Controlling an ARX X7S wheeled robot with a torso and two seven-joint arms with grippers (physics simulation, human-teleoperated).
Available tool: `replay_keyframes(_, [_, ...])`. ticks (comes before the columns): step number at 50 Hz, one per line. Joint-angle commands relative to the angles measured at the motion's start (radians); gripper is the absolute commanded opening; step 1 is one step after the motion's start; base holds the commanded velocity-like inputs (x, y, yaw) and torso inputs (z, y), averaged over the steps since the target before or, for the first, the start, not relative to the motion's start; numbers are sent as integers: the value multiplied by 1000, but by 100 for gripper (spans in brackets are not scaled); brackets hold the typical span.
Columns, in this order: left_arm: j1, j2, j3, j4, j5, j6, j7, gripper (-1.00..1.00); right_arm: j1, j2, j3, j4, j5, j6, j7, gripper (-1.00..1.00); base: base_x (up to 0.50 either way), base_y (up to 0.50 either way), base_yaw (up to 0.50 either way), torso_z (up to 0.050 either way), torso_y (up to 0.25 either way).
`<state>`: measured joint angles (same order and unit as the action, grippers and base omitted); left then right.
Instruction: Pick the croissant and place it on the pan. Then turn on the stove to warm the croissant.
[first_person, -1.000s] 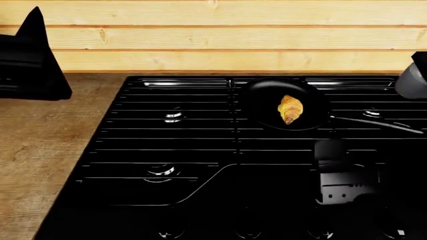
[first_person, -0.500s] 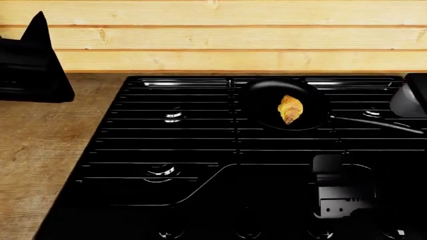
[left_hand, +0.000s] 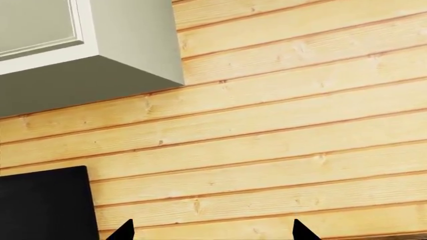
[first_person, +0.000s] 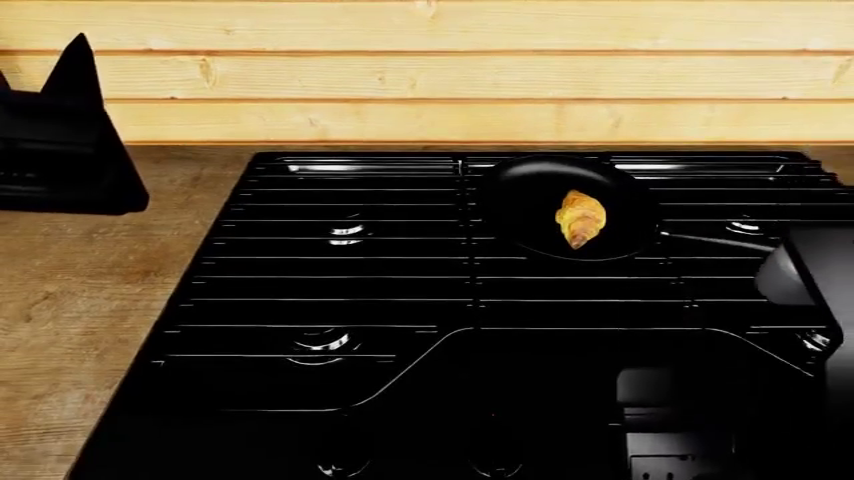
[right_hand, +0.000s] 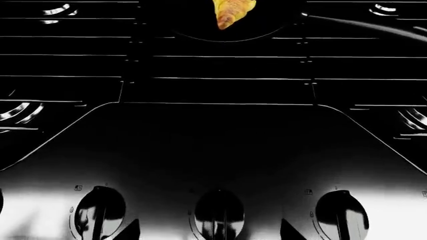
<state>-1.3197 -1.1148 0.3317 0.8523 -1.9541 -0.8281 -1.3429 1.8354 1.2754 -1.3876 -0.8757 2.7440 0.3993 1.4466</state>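
The croissant (first_person: 581, 217) lies in the black pan (first_person: 521, 200) on the stove's (first_person: 400, 290) back middle burner, handle (first_person: 727, 242) pointing right. In the right wrist view the croissant (right_hand: 233, 11) and pan (right_hand: 193, 22) show beyond the grates. My right gripper (right_hand: 210, 232) is open and empty, low over the stove's front, with the middle knob (right_hand: 219, 216) between its fingertips (right_hand: 127, 231). In the head view it is a dark shape (first_person: 667, 420) at the bottom right. My left gripper (left_hand: 213, 232) is open and empty, raised and facing the wooden wall.
Two more knobs (right_hand: 100, 212) (right_hand: 341, 215) flank the middle one. My left arm (first_person: 67, 130) hangs over the wooden counter (first_person: 80, 300) left of the stove. A grey cabinet (left_hand: 100, 55) and a black block (left_hand: 43, 205) show by the plank wall.
My right arm has drawn back from beside the pan toward the stove's front edge and knob row. The left arm has barely shifted. The croissant and pan have not moved.
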Motion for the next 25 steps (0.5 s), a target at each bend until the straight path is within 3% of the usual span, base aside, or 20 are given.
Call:
replay_keyframes(1, [14, -13, -11, 9, 3, 12, 3, 100, -35, 12, -22, -27, -34, -21, -20, 100, 0, 0, 0, 0, 0])
replay_keyframes(25, [14, -19, -8, 12, 2, 16, 3, 100, -119, 113, -58, -61, -99, -86, -73, 100, 0, 0, 0, 0, 0])
